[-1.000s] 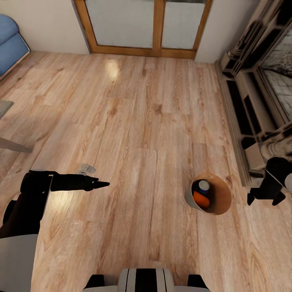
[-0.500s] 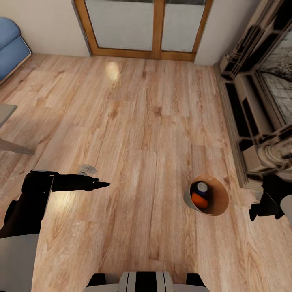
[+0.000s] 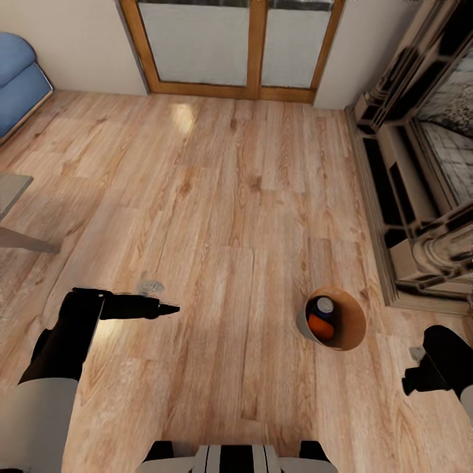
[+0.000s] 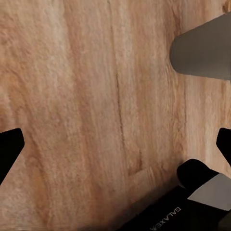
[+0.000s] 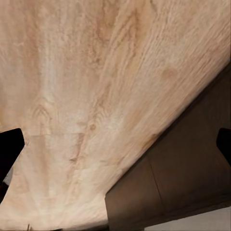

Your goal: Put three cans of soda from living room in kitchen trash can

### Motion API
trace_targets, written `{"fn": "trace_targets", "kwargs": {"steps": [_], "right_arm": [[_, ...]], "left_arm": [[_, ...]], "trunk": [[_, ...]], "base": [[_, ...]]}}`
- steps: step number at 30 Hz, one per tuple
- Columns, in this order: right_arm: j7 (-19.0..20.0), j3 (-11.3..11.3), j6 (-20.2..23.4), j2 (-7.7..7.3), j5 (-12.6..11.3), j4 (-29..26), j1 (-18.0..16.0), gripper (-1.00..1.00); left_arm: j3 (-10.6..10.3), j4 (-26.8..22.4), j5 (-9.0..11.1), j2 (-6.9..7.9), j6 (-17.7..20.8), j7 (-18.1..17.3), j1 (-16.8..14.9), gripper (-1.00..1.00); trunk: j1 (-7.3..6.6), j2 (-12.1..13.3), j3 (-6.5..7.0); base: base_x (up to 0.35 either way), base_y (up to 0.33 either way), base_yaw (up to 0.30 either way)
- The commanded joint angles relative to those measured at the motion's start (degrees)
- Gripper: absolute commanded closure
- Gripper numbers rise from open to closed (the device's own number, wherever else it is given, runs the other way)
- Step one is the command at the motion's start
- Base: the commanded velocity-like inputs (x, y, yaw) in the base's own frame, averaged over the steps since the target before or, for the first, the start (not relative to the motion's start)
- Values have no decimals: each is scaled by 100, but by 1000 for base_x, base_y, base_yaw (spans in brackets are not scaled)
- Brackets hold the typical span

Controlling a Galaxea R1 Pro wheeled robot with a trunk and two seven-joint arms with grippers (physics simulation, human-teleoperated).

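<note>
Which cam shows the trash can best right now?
Head view: the trash can stands whole on the wood floor, brown inside facing up, with an orange can and a dark can in it. The left wrist view gives only part of its grey outside; the right gives floor, nothing identifiable as it.

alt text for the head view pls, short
A small round trash can stands on a wood floor, holding an orange can and a dark blue can. Both black arms are low, wood-framed glass doors ahead.
</note>
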Motion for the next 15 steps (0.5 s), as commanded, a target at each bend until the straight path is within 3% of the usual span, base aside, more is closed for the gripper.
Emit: {"fn": "trace_targets", "kwargs": {"steps": [1, 4, 10, 13, 15], "right_arm": [[1, -85, 0, 35, -27, -62, 92, -100], [-3, -303, 0, 138, -99, -199, 420, -100], [-37, -466, -422, 298, -142, -267, 850, -100], [-50, -844, -598, 484, -150, -284, 1034, -100], [-73, -989, -708, 560, -150, -287, 1077, -100]], "left_arm": [[0, 184, 7, -39, -70, 134, -1, -100], [-3, 857, 6, -180, -351, 631, -2, -100], [9, 1758, 8, -259, -874, 1529, -2, -100], [33, 2829, 47, -257, -1417, 2586, 0, -100], [38, 3294, 80, -240, -1628, 2956, 2, -100]], "trunk": [[-23, 42, 19], [-89, 162, 73], [-220, 402, 180], [-286, 523, 234], [-330, 603, 270]], "base": [[0, 0, 0], [0, 0, 0], [0, 0, 0], [0, 0, 0], [0, 0, 0]]}}
